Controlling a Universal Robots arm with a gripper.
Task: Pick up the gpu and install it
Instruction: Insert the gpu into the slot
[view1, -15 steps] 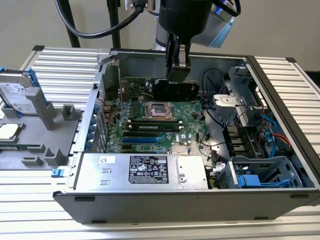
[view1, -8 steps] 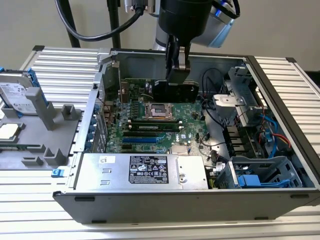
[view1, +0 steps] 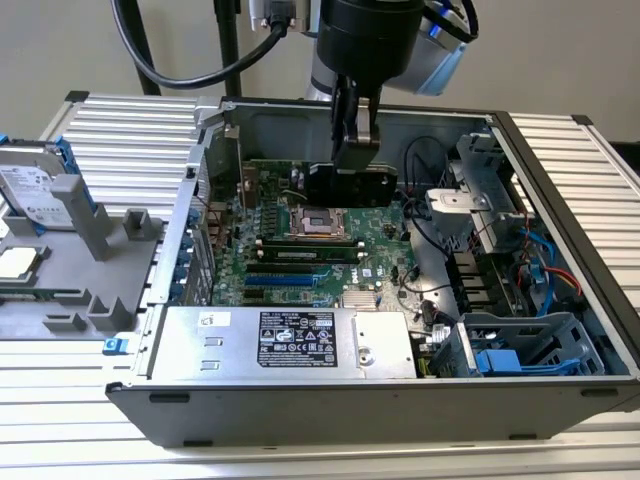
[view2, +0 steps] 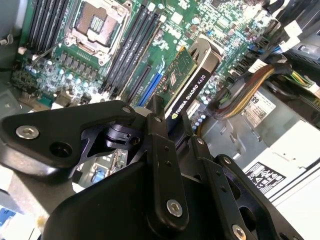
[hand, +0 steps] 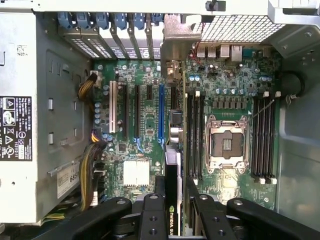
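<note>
Computer case (view1: 300, 410), claw (view1: 357, 150) clasping gpu (view1: 350, 186), seemingly unseated

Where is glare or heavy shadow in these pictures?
Exterior view: even light, the ribbed table bright. Second wrist view: the graphics card glints at its far end; the end effector is dark. First wrist view: the case rim is washed out.

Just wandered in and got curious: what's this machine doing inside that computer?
A robot arm's gripper is clamped on the gpu, a small card, holding it on edge inside the open computer case. The card hangs above the green motherboard, not seated in any slot yet.
</note>
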